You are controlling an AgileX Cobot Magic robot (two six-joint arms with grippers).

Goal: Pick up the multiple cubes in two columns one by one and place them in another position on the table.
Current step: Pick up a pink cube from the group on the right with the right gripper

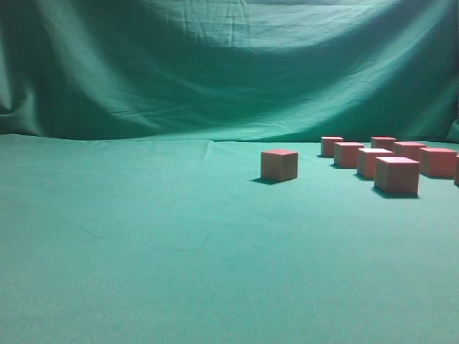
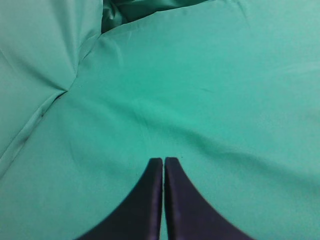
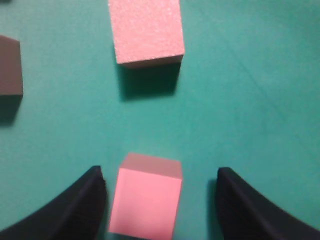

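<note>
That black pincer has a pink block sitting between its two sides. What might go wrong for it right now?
The cube sits nearer the left finger of the right pincer than the right one, so closing may shove or twist it rather than grip squarely. Another cube lies just ahead, and one more off to the left; a push forward could bump them out of line.

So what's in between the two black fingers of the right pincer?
In the right wrist view, a pink cube sits between the right pincer's fingers, with green table cloth showing in a gap on each side. Nothing grips it yet.
</note>
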